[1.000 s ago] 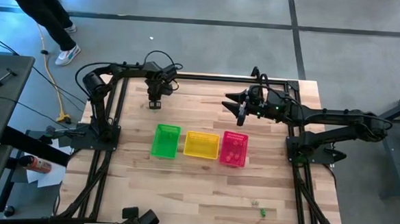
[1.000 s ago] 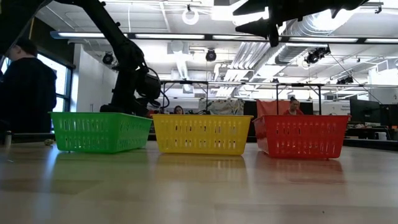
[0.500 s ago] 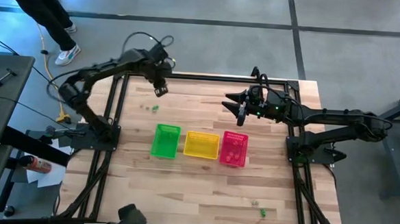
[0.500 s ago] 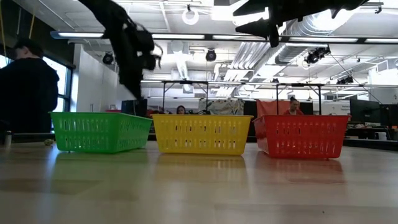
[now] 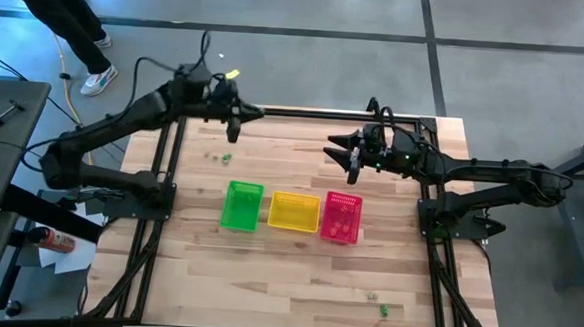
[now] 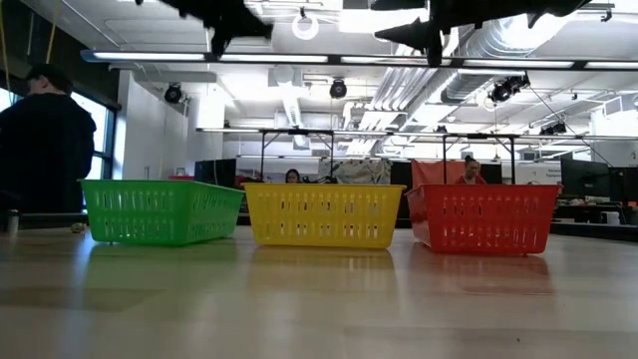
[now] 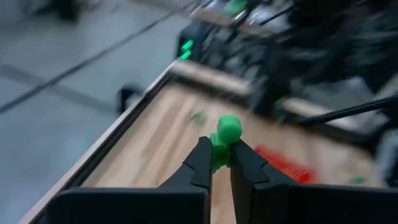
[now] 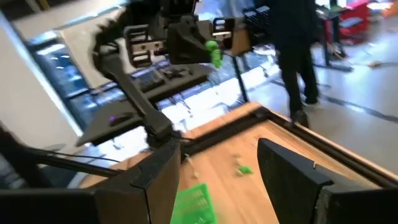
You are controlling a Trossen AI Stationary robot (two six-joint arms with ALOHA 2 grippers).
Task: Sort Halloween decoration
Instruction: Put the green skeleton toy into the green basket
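Green trinket [image 7: 227,130] in left claw [image 7: 217,163]

Three baskets stand side by side in a row at the middle of the bench [image 5: 296,274]: the left basket [image 5: 242,205], the middle basket [image 5: 293,212], the right basket [image 5: 341,217]. A trinket [image 5: 226,159] lies behind the left basket; others [image 5: 382,309] lie near the front right corner. The left claw [image 5: 234,132] hangs above the back left edge, the right claw [image 5: 353,168] above the back right.

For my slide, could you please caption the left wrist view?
Left gripper shut on a green trinket above the wooden table.
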